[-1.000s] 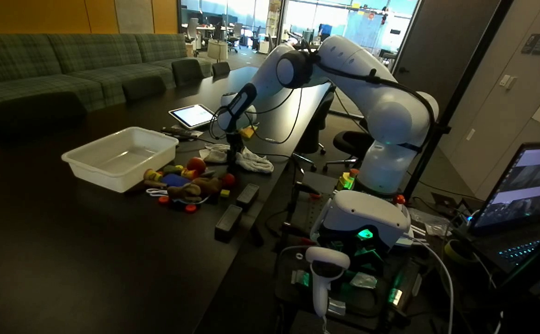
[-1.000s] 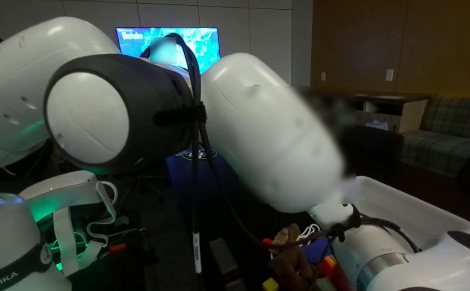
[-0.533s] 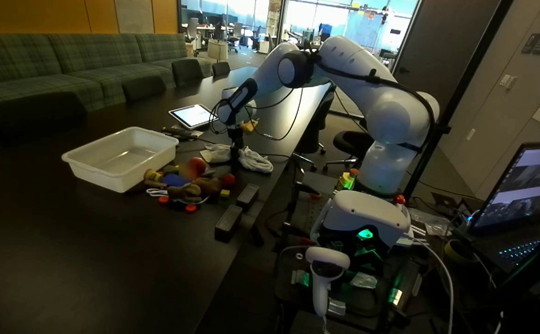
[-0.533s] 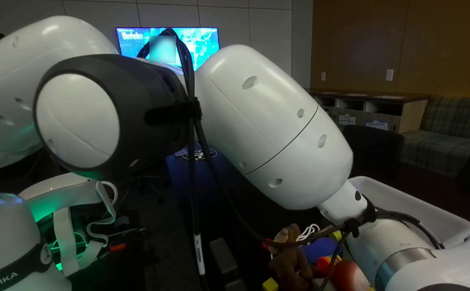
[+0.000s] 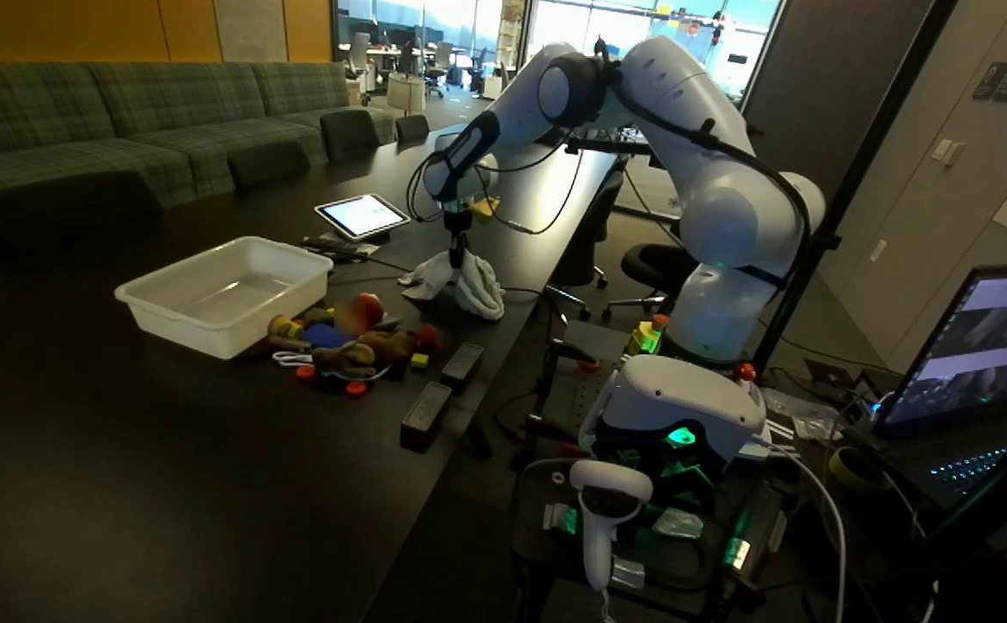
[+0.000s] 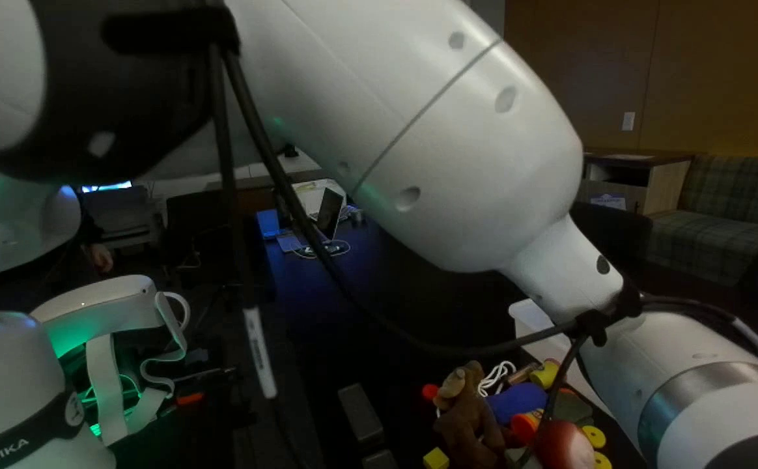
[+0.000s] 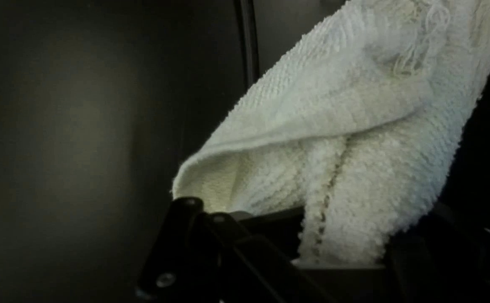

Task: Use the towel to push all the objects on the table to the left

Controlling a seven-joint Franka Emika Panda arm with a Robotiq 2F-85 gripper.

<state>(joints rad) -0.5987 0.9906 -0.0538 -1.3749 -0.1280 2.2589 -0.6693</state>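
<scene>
gripper (image 5: 458, 258): centre of frame in an exterior view; we read it clenched on the towel (image 5: 480, 290), about midway along.
towel: tented below; long axis runs bottom centre to upper right in the wrist view.
objects (image 5: 356, 353): heaped lower left of the gripper, near but apart from the towel; we judge the sweep must head there.
white bin (image 5: 253, 329): frame left, just beside the objects; we think it could snag the towel.

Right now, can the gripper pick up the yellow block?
Probably not: the gripper looks shut on the towel, so it would likely have to let go first. The yellow block itself looks free, with nothing on top of it.
</scene>
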